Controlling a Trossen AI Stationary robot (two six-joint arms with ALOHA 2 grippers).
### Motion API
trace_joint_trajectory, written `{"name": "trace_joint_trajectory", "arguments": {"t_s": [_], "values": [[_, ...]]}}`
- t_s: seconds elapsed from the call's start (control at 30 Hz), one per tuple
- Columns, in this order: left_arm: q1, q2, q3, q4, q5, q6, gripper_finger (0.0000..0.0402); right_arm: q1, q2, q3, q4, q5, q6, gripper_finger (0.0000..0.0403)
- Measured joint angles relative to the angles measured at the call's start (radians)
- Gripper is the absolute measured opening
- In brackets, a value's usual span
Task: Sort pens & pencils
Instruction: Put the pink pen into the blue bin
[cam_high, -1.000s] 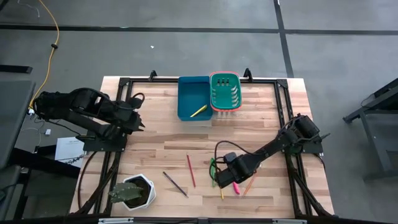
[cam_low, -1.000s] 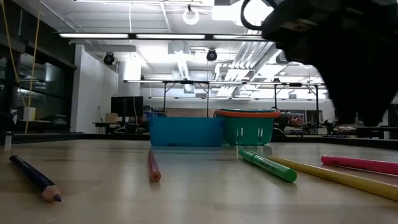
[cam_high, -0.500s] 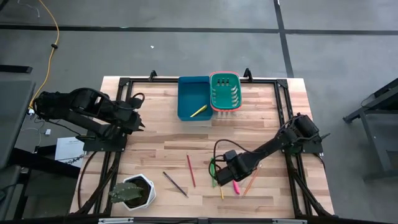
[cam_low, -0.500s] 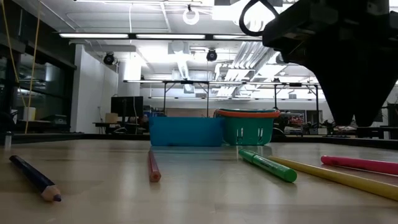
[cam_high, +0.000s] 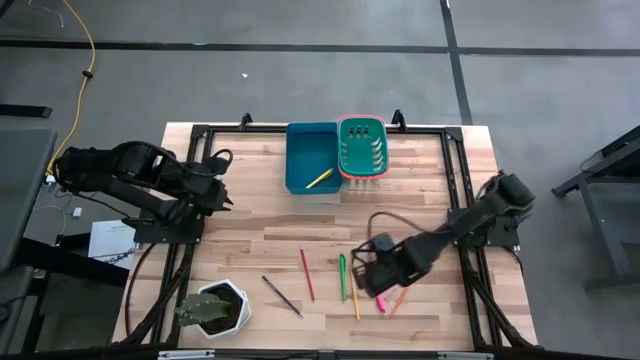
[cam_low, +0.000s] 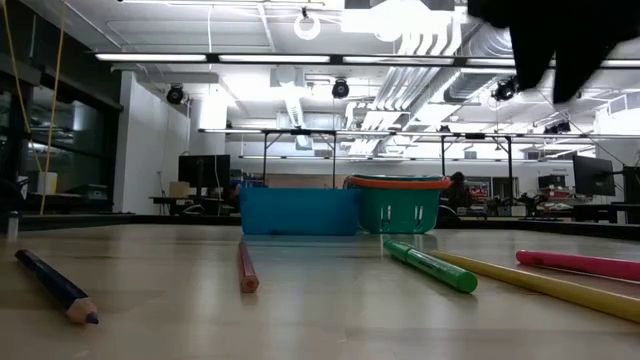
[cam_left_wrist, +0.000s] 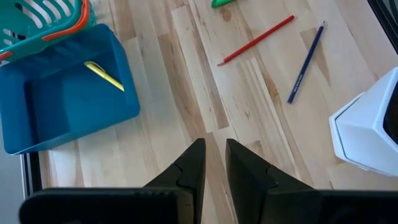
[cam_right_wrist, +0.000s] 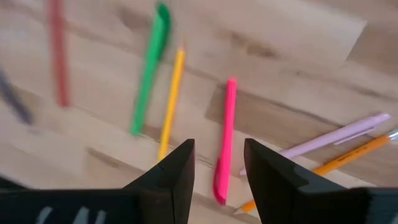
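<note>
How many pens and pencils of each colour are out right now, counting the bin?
Yellow: 2, a yellow pencil lying loose and a yellow pen in the blue bin
Red pencil: 1
Green pen: 1
Pink pen: 1
Lilac pen: 1
Orange pencil: 1
Dark blue pencil: 1
Total: 8

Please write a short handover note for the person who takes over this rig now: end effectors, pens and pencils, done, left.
Right end effector: open, empty, above the loose sticks at the table's near right.
Left end effector: fingers slightly apart, empty, waiting at the table's left side.
Done: one yellow pen lies in the blue plastic bin. The green slotted basket with orange rim appears empty.
Left on the wooden table: dark purple pencil, red pencil, green marker, yellow pencil, pink pen, pale lilac pen, orange pencil.
</note>
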Motion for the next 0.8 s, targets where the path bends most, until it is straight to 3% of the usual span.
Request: {"name": "trace_joint_trajectory", "arguments": {"t_s": [0.23, 0.37, 0.57, 0.63, 0.73, 0.8], "values": [[0.000, 0.000, 0.000, 0.000, 0.000, 0.001, 0.0051, 0.095, -0.250, 0.000, -0.084, 0.353, 0.098, 0.0131], [0.000, 0.000, 0.000, 0.000, 0.000, -0.001, 0.0051, 0.179, -0.326, 0.000, -0.127, 0.550, 0.163, 0.0131], [0.000, 0.000, 0.000, 0.001, 0.000, -0.002, 0.0051, 0.305, -0.351, 0.000, -0.266, 0.576, 0.325, 0.0131], [0.000, 0.000, 0.000, 0.001, 0.000, -0.002, 0.0051, 0.351, -0.361, 0.000, -0.290, 0.641, 0.413, 0.0131], [0.000, 0.000, 0.000, 0.001, 0.000, -0.002, 0.0051, 0.395, -0.360, 0.000, -0.211, 0.763, 0.440, 0.0131], [0.000, 0.000, 0.000, 0.001, 0.000, -0.002, 0.0051, 0.401, -0.360, 0.000, -0.101, 0.804, 0.365, 0.0131]]}}
